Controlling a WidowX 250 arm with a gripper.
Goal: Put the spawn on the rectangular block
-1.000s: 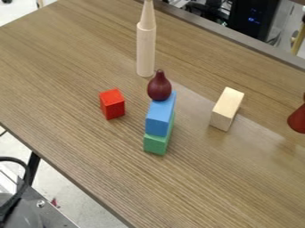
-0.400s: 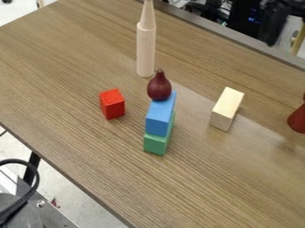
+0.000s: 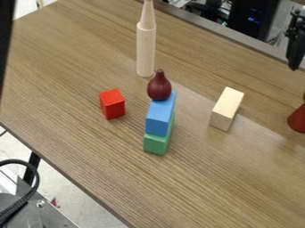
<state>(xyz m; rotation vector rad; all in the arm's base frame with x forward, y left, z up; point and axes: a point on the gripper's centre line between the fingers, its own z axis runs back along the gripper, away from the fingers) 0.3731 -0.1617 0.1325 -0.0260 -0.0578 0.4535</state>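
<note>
At the upper right edge hangs the black gripper [image 3: 295,46], well above and to the right of the blocks and partly cut off by the view's edge. The dark maroon pawn [image 3: 159,87], round below with a thin neck, stands upright at the far end of a blue block [image 3: 159,118], which rests on a green block [image 3: 156,144]. Right of this stack lies the pale wooden rectangular block [image 3: 227,109] with its top bare. The gripper touches neither pawn nor blocks.
A red block [image 3: 113,104] sits left of the stack. Behind the stack stands a tall wooden cylinder [image 3: 145,51] with a pointed top. A brownish-red cone-like piece [image 3: 298,120] is cut off at the right edge. A dark upright shape [image 3: 5,38] crosses the upper left edge.
The gripper came into view at the upper right, then moved down and to the right. A dark shape has appeared at the upper left edge. The pawn and blocks have not moved.
</note>
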